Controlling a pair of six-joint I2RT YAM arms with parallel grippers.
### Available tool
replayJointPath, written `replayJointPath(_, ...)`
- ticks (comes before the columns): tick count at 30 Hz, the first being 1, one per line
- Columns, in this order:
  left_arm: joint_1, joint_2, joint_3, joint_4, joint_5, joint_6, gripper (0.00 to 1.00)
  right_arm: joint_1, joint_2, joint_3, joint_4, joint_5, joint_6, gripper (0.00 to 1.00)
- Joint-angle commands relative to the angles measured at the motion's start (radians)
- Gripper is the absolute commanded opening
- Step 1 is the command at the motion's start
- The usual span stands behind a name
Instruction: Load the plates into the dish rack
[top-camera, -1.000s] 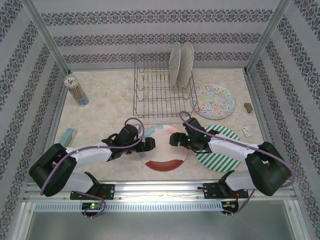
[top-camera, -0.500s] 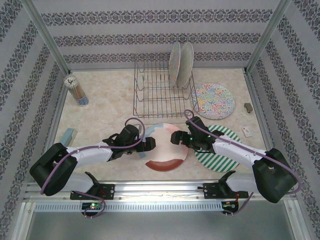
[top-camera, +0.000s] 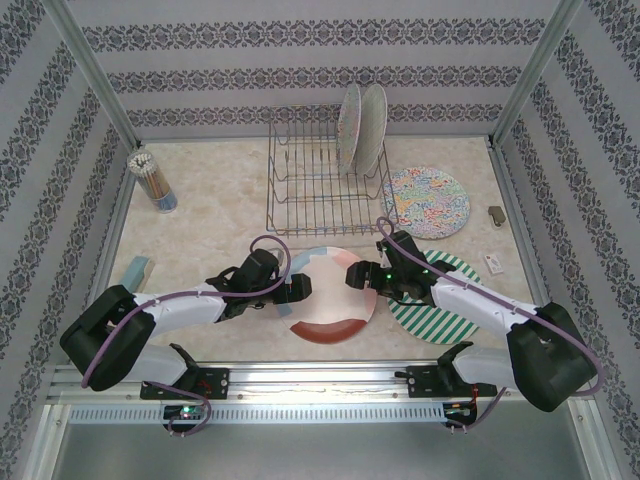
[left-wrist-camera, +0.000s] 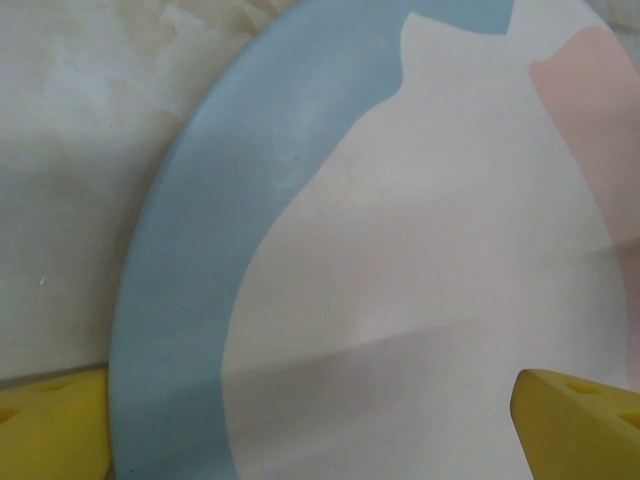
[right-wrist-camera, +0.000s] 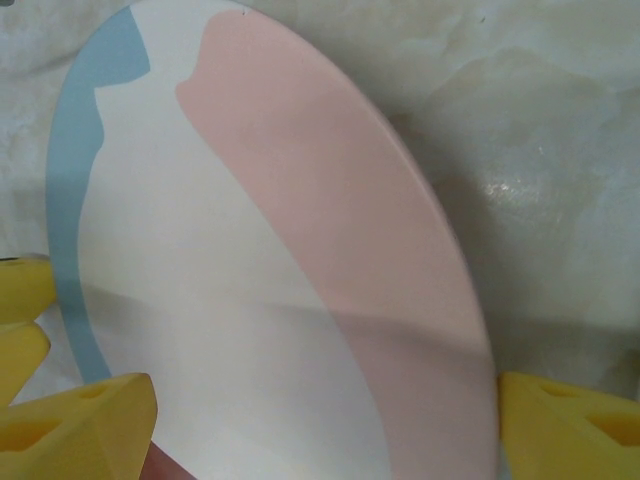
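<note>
The cream plate with blue, pink and rust rim blocks lies near the table's front, between both grippers. My left gripper is open at its left rim; the blue edge lies between the yellow fingertips. My right gripper is open over the plate's pink right rim, one fingertip on each side. The green-white striped plate lies flat under my right arm. A floral plate lies flat right of the dish rack. Two plates stand upright in the rack's right end.
A cup of pencils stands at the back left. A pale blue block lies by the left wall. Two small objects rest along the right edge. The left slots of the rack hold nothing.
My right gripper has slid a little right along the cream plate's rim and its jaws have narrowed slightly. The left arm has not moved.
</note>
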Motion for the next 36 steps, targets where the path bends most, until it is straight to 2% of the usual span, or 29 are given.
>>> replayJointPath(1,-0.032,0.084,0.005,0.13,0.076,-0.006,1.0,0.003,0.0,0.0,0.102,-0.134,-0.01,0.86)
replayJointPath(7,-0.035,0.098,0.013,0.133,0.08,-0.005,1.0,-0.01,0.019,-0.004,0.145,-0.188,-0.014,0.84)
replayJointPath(17,-0.037,0.115,0.021,0.141,0.084,-0.004,1.0,-0.07,0.01,0.007,0.175,-0.283,-0.035,0.74)
replayJointPath(26,-0.037,0.128,0.022,0.153,0.087,-0.006,1.0,-0.075,0.042,0.01,0.231,-0.352,-0.038,0.69)
replayJointPath(36,-0.037,0.126,0.016,0.157,0.086,-0.007,1.0,-0.076,0.059,0.008,0.231,-0.344,-0.045,0.58)
